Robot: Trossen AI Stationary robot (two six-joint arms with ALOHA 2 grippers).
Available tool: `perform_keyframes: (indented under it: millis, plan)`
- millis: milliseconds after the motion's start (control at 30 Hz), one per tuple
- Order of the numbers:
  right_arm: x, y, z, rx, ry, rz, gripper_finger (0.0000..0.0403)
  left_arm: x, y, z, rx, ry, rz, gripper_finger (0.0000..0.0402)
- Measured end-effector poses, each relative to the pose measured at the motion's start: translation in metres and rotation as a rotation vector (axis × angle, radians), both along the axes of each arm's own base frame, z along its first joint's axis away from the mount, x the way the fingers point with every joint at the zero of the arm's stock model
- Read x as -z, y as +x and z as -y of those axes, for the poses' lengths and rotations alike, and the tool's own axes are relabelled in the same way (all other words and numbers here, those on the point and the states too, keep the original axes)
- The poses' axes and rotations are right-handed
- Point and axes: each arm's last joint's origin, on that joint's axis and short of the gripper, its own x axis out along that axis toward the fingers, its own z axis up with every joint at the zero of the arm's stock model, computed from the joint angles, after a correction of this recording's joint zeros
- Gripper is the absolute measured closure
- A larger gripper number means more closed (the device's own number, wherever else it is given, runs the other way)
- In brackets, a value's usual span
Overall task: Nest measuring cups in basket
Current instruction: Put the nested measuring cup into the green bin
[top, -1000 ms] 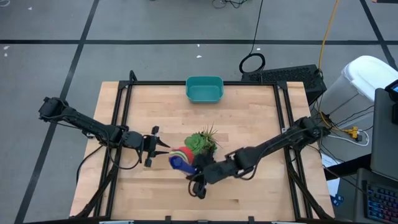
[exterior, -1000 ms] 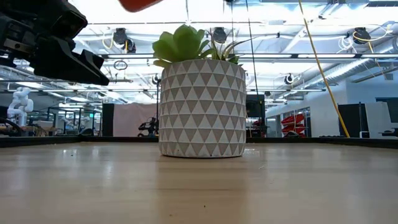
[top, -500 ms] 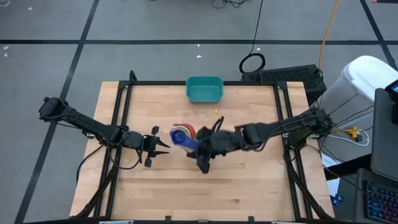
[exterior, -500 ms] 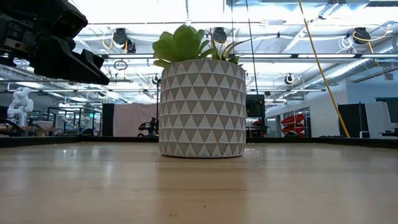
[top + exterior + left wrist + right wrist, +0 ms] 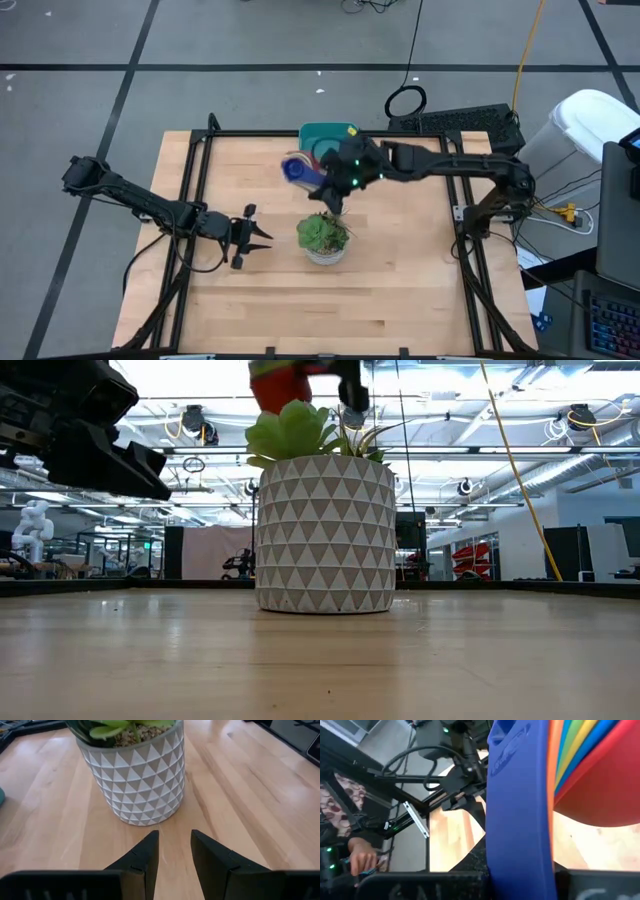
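- One stack of measuring cups (image 5: 297,168), clamped between closed right gripper (image 5: 331,182) fingers, beside basket (image 5: 318,131).
- Left gripper (image 5: 262,237): fingers (image 5: 142,857) parted, empty, potted plant (image 5: 323,238) just ahead.

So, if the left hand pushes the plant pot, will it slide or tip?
The plant pot would probably slide: it looks wide and squat, standing flat on smooth wood. The gravel filling suggests it is fairly heavy. A low push seems safest.

Potted plant (image 5: 322,237) stands mid-table; bare table (image 5: 400,290) around it.
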Motion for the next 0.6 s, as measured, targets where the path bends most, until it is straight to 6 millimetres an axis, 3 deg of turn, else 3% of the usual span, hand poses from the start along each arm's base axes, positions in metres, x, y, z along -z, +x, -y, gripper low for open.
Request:
perform_keyframes:
  millis: [300,600]
  plan:
    - [0.043,-0.012,0.069,-0.061,0.118,0.028,0.0384,0.002,-0.001,0.000,0.001,0.007,-0.024,0.0284]
    - [0.069,-0.047,0.140,-0.033,0.144,0.049,0.0384,0.003,-0.002,-0.001,-0.012,-0.016,-0.039,0.0284]
